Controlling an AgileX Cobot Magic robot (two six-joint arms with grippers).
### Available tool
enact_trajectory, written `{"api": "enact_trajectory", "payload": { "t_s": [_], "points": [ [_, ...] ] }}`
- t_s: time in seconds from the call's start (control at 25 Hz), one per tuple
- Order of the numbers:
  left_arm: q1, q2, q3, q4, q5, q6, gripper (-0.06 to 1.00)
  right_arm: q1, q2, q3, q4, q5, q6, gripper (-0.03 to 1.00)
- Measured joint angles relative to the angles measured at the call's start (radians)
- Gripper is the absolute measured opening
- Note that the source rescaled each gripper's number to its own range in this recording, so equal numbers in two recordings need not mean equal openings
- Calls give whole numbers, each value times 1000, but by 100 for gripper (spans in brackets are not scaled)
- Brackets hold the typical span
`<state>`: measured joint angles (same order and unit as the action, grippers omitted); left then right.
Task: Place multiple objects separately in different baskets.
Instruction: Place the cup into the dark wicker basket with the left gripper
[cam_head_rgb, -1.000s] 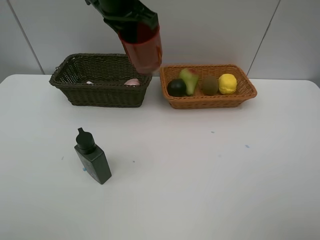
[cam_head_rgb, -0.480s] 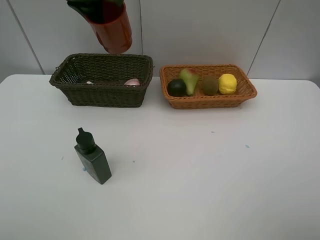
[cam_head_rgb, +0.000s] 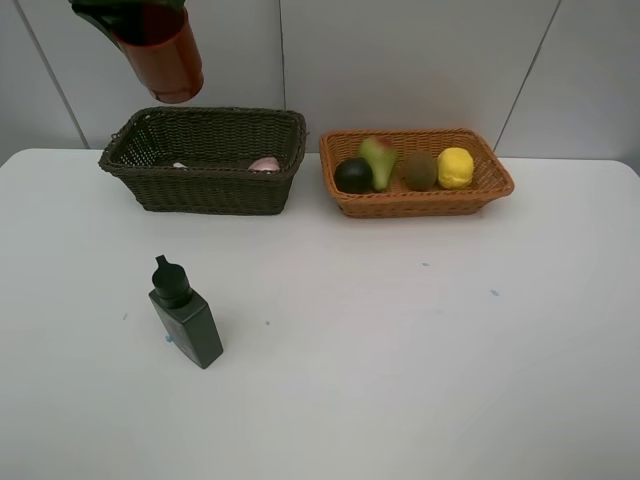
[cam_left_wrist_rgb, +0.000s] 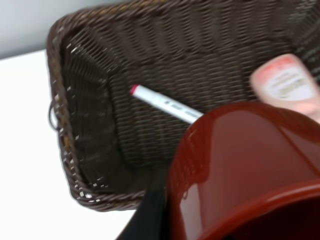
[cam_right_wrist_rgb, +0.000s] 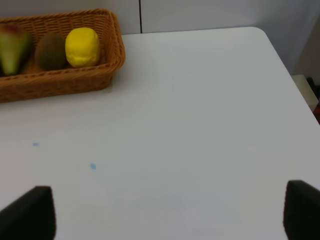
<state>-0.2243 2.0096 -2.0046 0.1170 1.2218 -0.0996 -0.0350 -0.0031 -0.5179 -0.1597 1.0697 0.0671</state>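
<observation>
Baskets stand side by side at the far edge of the white desk (cam_head_rgb: 400, 350). The dark brown basket (cam_head_rgb: 205, 190) is on the left and the orange-tan basket (cam_head_rgb: 420, 200) is on the right, just beside each other but apart. In the orange-tan basket lie four fruits in a row: the dark round fruit (cam_head_rgb: 353, 176), the green-red pear (cam_head_rgb: 378, 161), the brown kiwi (cam_head_rgb: 420, 171) and the yellow lemon (cam_head_rgb: 455, 167).

In the dark basket, the left wrist view shows the pink-white marker (cam_left_wrist_rgb: 165, 103) lying on the bottom, and the small pink bottle (cam_left_wrist_rgb: 286, 85) near it.

The left gripper (cam_head_rgb: 125, 15) is high above the far left corner of the dark basket. It is closed on the red cup (cam_head_rgb: 165, 58), which hangs tilted in the air with its base pointing down and to the right.

The dark green bottle (cam_head_rgb: 186, 315) stands on the desk at the near left, well apart from both baskets.

The right gripper (cam_right_wrist_rgb: 165, 212) is over the bare right part of the desk, with its fingers (cam_right_wrist_rgb: 27, 212) spread wide and nothing between them.
</observation>
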Motion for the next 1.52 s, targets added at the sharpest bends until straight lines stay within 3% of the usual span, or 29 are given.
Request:
{"api": "enact_trajectory", "payload": {
  "t_s": [0.4,0.76,1.2,1.52],
  "points": [
    [69,141,0,-35,-4,-29,0,0,0,0,0,0,0,100],
    [109,216,5,-92,-109,-33,0,0,0,0,-1,0,0,100],
    [110,313,8,-132,-201,-24,0,0,0,0,-1,0,0,100],
    [110,315,8,-139,-207,-21,0,0,0,0,-1,0,0,100]
  ]
}}
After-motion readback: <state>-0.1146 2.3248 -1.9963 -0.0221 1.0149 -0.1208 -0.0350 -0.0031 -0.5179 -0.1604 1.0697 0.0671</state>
